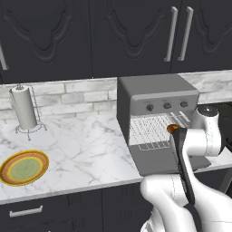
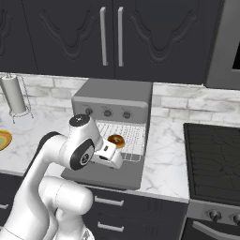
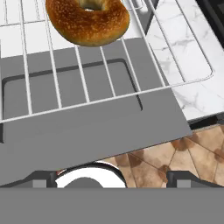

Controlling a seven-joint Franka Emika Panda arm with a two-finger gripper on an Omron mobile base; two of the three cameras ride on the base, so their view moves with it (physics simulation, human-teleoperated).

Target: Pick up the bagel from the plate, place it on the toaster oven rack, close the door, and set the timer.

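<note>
**Hand view: bagel on the rack, claw wide and empty**

Hand view looks down over the pulled-out rack (image 3: 87,83), a grid of thin pale bars. The bagel (image 3: 87,19) lies on those bars at about 12 o'clock, its upper part cut off by the edge. Under the rack lies the open door (image 3: 87,131), flat and grey with a framed window. The two dark tips of the claw (image 3: 112,178) stand far apart at about 6 o'clock, with nothing between them, and they touch neither the bagel nor the rack. At 3 o'clock shows a strip of marble table (image 3: 197,83), and at about 5 o'clock brown floor tiles (image 3: 175,157).

In the right base view the toaster oven (image 2: 115,96) sits on the table (image 2: 166,154) under the black cabinets (image 2: 140,37). Its door (image 2: 126,176) hangs down flat, and the rack (image 2: 129,136) sticks out above it. The bagel (image 2: 116,141) rests near the middle of the rack, just beside the arm's wrist. A stove (image 2: 213,159) stands at 3 o'clock of the oven.

In the left base view the plate (image 1: 24,167) lies on the table (image 1: 86,145) at 8 o'clock, well apart from the oven (image 1: 156,90). A paper towel roll (image 1: 25,108) stands upright in its wire holder at 10 o'clock. The bagel (image 1: 172,128) peeks out beside the arm, on the rack (image 1: 152,129).
</note>
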